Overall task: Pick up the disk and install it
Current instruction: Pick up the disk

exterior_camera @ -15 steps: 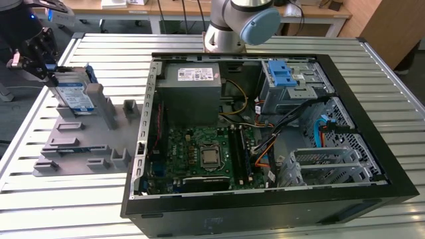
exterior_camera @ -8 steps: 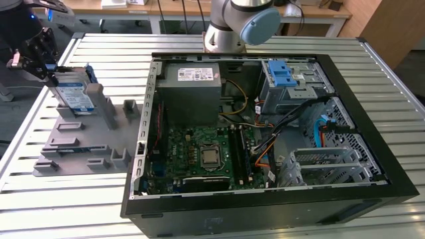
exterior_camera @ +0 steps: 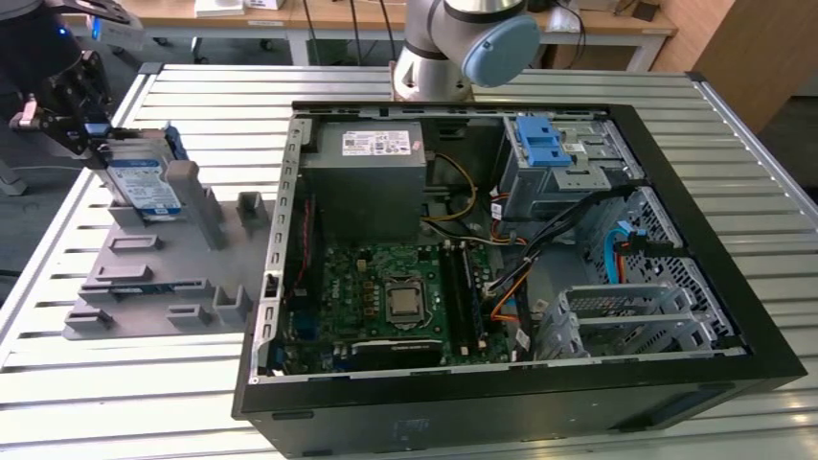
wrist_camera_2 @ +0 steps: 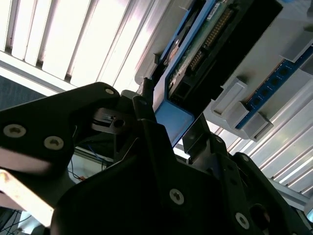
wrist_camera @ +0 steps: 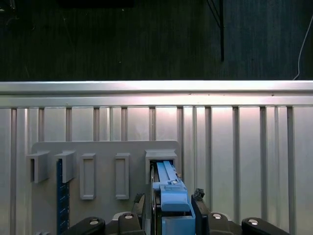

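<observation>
Silver-grey arm (exterior_camera: 428, 57) with a pale blue joint cap (exterior_camera: 501, 50) — black gripper (wrist_camera: 170, 198) studded with silver screws (wrist_camera_2: 176, 196).

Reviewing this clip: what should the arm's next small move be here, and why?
Probably closing the jaws on the disk. The disk stands on edge in the grey holder, the gripper sits at its upper end, and the open computer case lies to the exterior view's right, so the disk must be gripped first.

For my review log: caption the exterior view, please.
Claw at the disk standing in the grey rack, beside the open computer case.
</observation>
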Tool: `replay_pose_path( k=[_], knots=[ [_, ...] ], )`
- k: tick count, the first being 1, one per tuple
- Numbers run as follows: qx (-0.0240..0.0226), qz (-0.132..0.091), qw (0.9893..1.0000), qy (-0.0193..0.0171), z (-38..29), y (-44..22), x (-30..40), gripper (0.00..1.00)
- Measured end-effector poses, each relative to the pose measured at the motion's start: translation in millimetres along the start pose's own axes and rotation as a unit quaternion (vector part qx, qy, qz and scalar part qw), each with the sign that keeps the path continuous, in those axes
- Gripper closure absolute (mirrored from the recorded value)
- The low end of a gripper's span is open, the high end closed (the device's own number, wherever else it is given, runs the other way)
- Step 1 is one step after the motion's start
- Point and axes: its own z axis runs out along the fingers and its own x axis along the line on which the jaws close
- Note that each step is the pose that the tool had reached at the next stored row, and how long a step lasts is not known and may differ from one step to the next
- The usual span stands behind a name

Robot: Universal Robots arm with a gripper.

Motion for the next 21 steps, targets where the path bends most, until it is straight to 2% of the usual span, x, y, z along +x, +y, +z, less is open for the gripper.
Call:
replay_pose_path(
  k=[7,14,21],
  knots=[
    [0.0001,0.001,1.0,0.0001,0.1,0.0,0.2,0.51],
    [0.0001,0.011,0.9999,0.0002,0.0,-1.1,0.3,0.51],
    [0.0001,0.012,0.9999,0.0016,0.0,-1.1,0.7,0.51]
  ],
)
